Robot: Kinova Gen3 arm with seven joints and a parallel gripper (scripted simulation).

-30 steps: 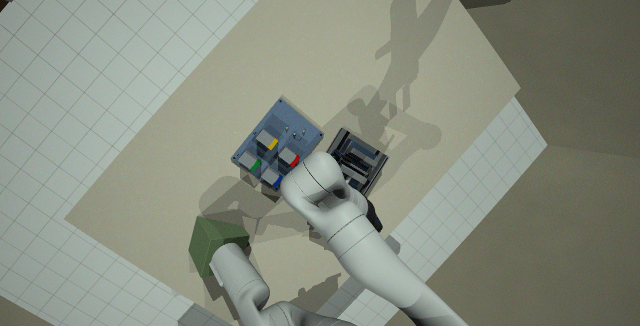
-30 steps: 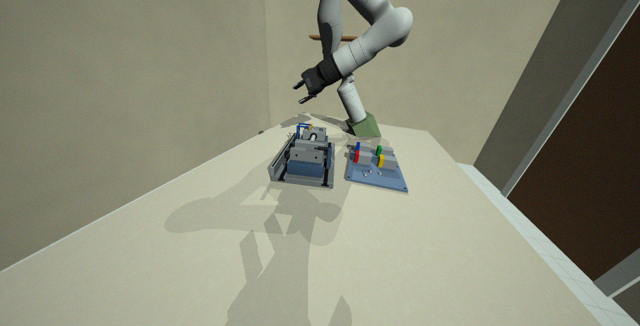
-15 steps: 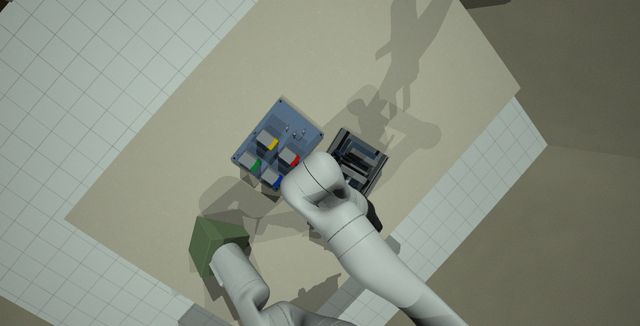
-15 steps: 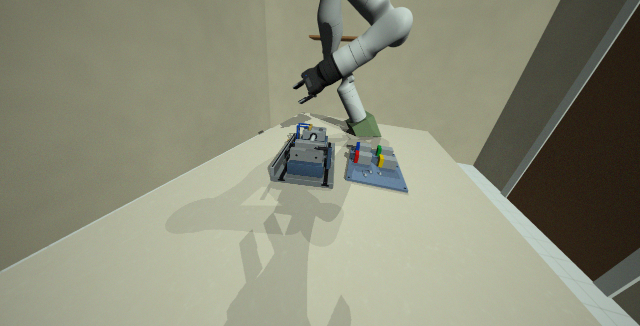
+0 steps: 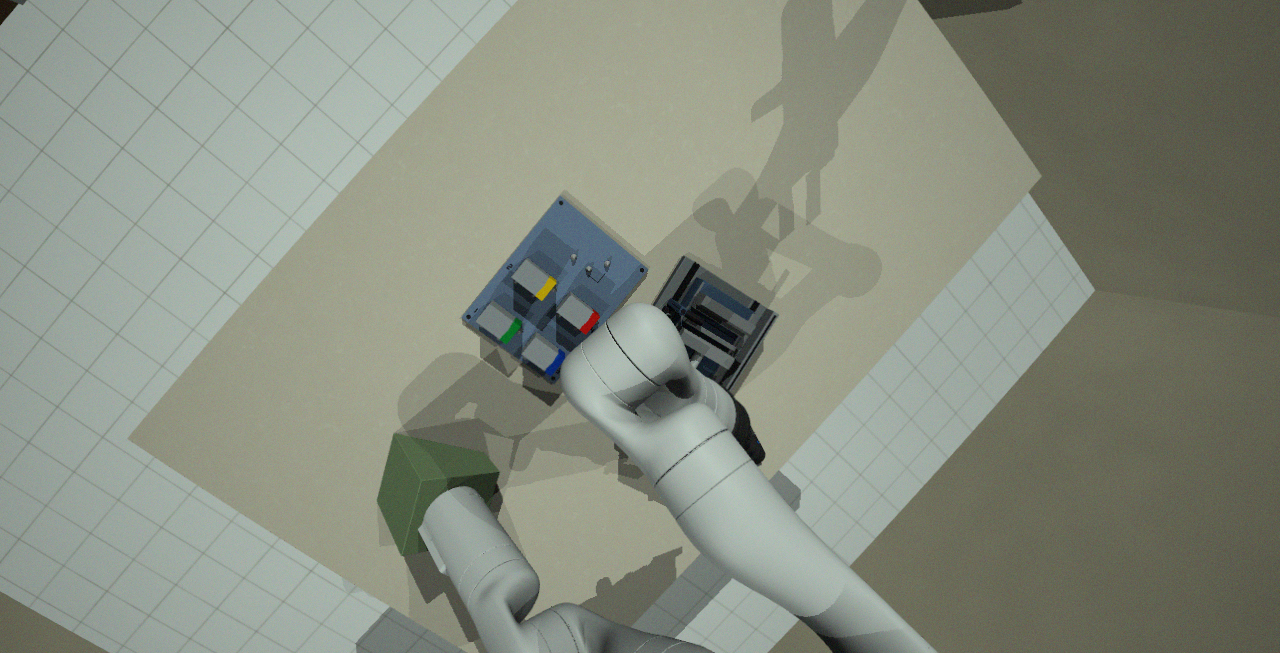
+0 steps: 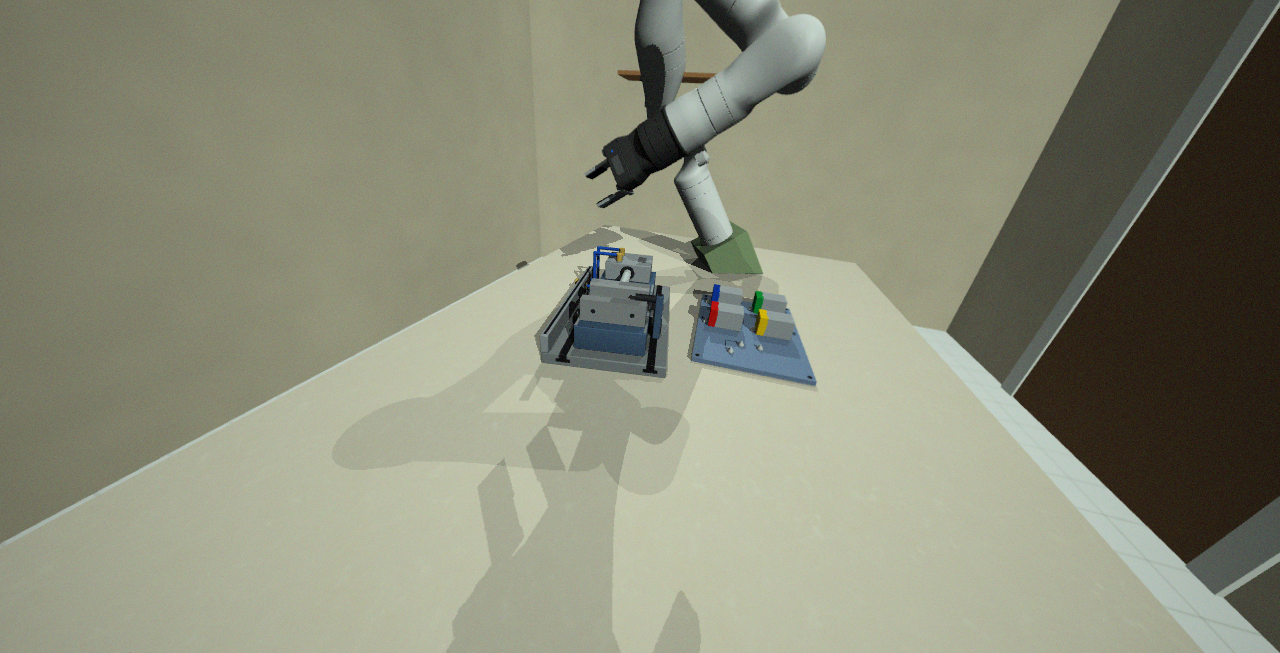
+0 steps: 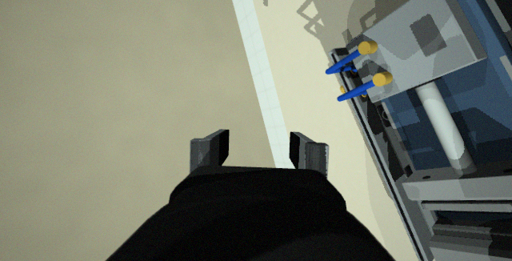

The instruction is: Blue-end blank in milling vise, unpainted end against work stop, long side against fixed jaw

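The blank with the blue end (image 5: 542, 352) (image 6: 729, 293) lies on the blue plate (image 5: 563, 219) (image 6: 769, 367). The blanks with red (image 5: 577, 311) (image 6: 728, 317), yellow (image 5: 534, 277) (image 6: 778, 325) and green ends (image 5: 498, 321) (image 6: 773, 302) lie there too, apart from one another. The milling vise (image 6: 617, 369) (image 7: 434, 85) stands beside the plate; its fixed jaw (image 6: 613, 310) faces the exterior view. No blank shows in the vise, but the low bars and work stop are not clearly visible. My gripper (image 6: 596, 189) (image 7: 258, 143) is open and empty, tilted, high above the vise's hose side.
Blue hoses with yellow fittings (image 7: 382, 78) stick up from the vise's rear block (image 7: 420, 49) (image 6: 629, 265). Small pins (image 5: 573, 258) (image 6: 759, 347) stand on the plate beside the blanks. The green arm base (image 5: 400, 488) (image 6: 738, 250) stands behind the plate. My arm partly covers the vise in the top view.
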